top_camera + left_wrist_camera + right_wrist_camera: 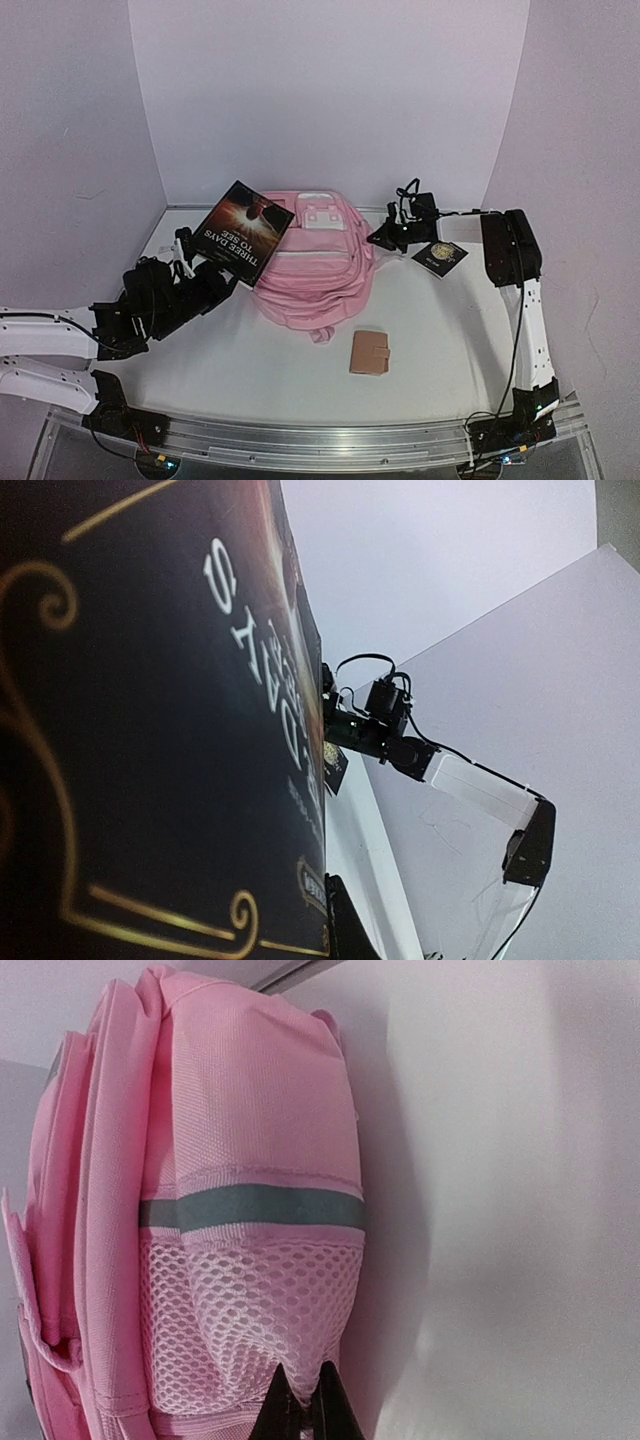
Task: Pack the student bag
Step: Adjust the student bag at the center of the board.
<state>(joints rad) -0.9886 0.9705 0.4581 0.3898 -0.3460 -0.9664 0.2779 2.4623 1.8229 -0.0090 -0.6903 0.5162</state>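
– Pink fabric fills my right wrist feed: the side of the student bag (250, 1160), with a grey stripe (260, 1207) across it and a mesh side pocket (250, 1300) below that.

– Where does the bag sit on your overhead view?

– The student bag (315, 275) lies flat on the table (450, 340), in the middle and towards the far wall, front pockets facing up.

– And your right gripper?

– The right gripper (385, 238) is at the bag's right flank. On the wrist view, the right gripper (300, 1410) has its dark tips slightly apart at the bottom of the mesh. Some mesh is caught between them.

– The left side?

– My left gripper (222, 276) is clamped on the lower edge of a dark book (243, 232), which it holds up off the table, tilted, at the bag's left shoulder. The cover reads "Three Days to See". On the left wrist feed the book (150, 730) takes up most of the picture, with gold scrollwork and lettering on black, and the right arm shows past its edge.

– Anything else on the table?

– A tan wallet (369, 352) lies flat, near the bag's closer end and apart from it. A small dark booklet (439, 257) with a gold emblem lies just right of the right gripper.
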